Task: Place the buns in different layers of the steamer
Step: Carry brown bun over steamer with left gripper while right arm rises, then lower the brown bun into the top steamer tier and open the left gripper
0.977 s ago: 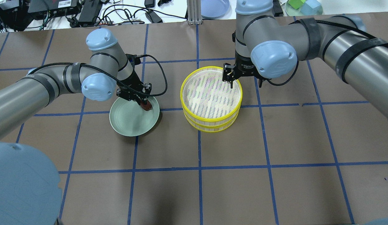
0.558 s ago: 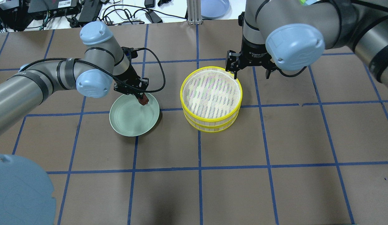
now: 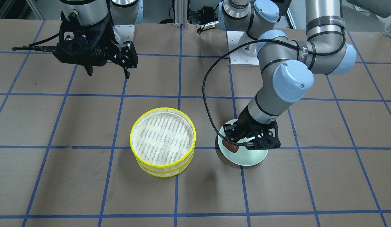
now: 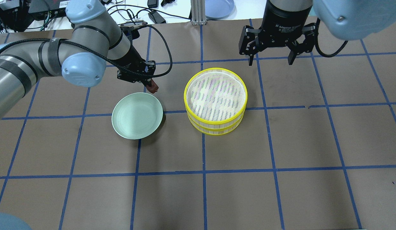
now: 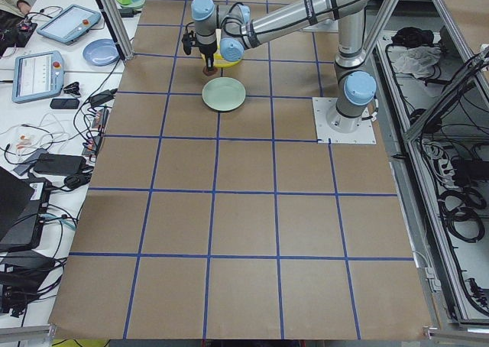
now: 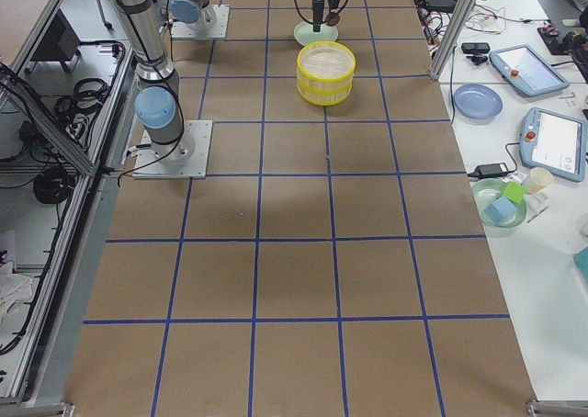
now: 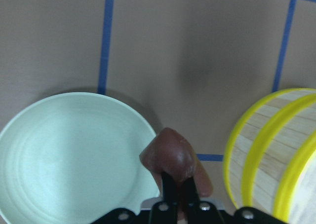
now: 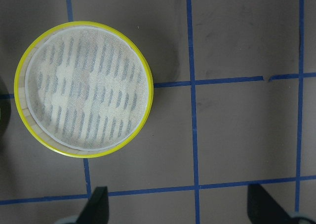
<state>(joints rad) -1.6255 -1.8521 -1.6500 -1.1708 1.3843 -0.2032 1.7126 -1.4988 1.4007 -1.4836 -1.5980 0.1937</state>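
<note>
The steamer (image 4: 216, 95) is two stacked yellow-rimmed trays at mid-table; its top mesh (image 8: 84, 88) lies bare. It also shows in the front view (image 3: 131, 142). My left gripper (image 4: 150, 83) is shut on the reddish-brown bun (image 4: 153, 87) and holds it in the air over the far right edge of the pale green plate (image 4: 134, 118), left of the steamer. The left wrist view shows the bun (image 7: 170, 155) pinched between the fingers. My right gripper (image 4: 270, 60) is open and empty, raised beyond the steamer's far side. The cream-white bun shows in no view.
The green plate (image 3: 249, 157) is empty. Behind the table's far edge are a blue plate (image 4: 218, 8), cables and an aluminium post (image 4: 196, 12). A side table holds tablets and a bowl of blocks (image 6: 501, 206).
My left gripper has lifted the brown bun off the plate and carried it up and away. My right gripper has risen and drawn back from the steamer's far rim.
</note>
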